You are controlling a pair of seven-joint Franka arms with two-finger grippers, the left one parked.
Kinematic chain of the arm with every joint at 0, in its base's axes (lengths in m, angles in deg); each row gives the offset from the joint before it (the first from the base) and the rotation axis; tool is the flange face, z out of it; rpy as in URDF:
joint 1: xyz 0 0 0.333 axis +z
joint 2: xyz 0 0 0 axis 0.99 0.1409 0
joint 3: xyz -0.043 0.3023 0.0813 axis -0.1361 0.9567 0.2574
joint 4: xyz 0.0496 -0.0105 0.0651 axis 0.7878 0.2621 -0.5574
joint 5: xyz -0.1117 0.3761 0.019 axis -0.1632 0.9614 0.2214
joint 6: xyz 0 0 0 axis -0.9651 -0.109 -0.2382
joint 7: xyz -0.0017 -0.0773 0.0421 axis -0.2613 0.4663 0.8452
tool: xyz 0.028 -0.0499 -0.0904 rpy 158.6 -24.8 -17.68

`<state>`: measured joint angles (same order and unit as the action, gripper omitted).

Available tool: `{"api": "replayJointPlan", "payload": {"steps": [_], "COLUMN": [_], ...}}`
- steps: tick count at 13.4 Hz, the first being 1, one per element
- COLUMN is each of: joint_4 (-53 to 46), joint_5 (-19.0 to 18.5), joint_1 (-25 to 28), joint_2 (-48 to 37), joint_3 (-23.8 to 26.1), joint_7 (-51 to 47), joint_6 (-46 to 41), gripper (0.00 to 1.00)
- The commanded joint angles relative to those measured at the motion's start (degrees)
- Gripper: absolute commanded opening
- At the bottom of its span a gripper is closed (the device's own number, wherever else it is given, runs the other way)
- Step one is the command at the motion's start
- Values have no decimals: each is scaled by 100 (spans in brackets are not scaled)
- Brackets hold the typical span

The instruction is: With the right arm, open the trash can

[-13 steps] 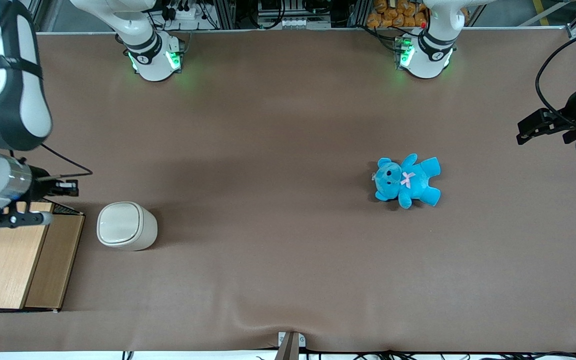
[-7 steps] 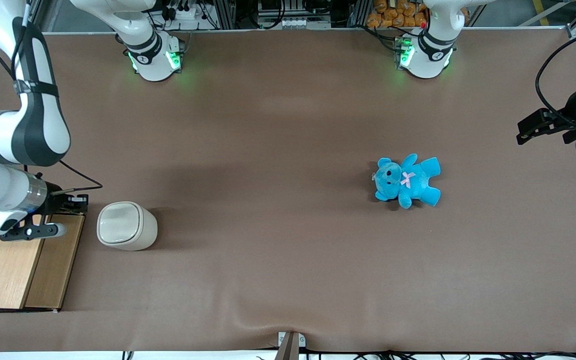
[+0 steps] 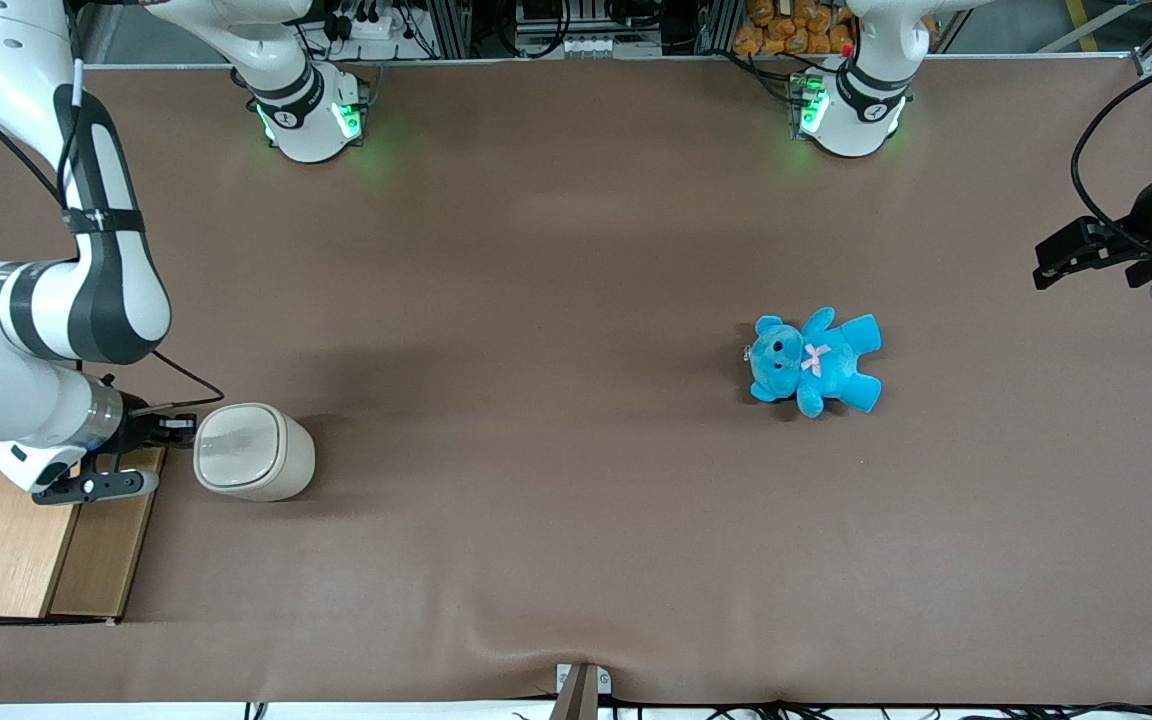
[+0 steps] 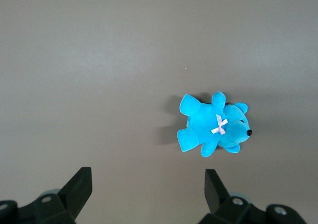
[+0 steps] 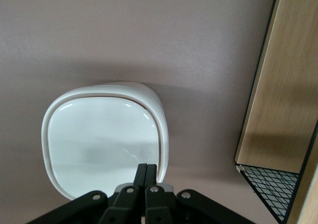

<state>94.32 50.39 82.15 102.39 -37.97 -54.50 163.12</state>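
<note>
With my small black two-finger gripper [image 3: 179, 425] poised just above the rim of the small cream-white plastic trash can [image 3: 253, 451], its fingers [image 5: 146, 172] pressed together with nothing between them, the approach appears nearly complete. The trash can stands upright on the brown table cover [image 3: 576, 250], toward the working arm's end of the table, just beside the tan wooden box with wire mesh [image 3: 46, 535] and well apart from the bright blue plush teddy bear [image 3: 814, 361]. Its flat glossy tilting lid [image 5: 102, 142] lies level and closed inside the rounded-rectangle rim.

Handling, as a judgement: the bin looks light, thin-walled and stiff, with a smooth, slippery surface, so a sideways shove would probably slide or tip it rather than open it. No handle or lip is visible to pinch. The lid likely pivots across its middle, though the axis cannot be seen. Contact therefore seems best made with the closed fingertips pressing straight down on the lid near the edge below my gripper, gently, so that this side sinks and the body stays put.
</note>
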Motion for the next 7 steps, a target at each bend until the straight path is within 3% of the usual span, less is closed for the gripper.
{"api": "replayJointPlan", "payload": {"steps": [1, 7], "joint_4": [-6, -6], "joint_5": [27, 45], "joint_1": [19, 28], "joint_2": [73, 196], "joint_3": [-7, -7], "joint_7": [90, 90], "joint_6": [143, 284], "gripper": [0, 0]}}
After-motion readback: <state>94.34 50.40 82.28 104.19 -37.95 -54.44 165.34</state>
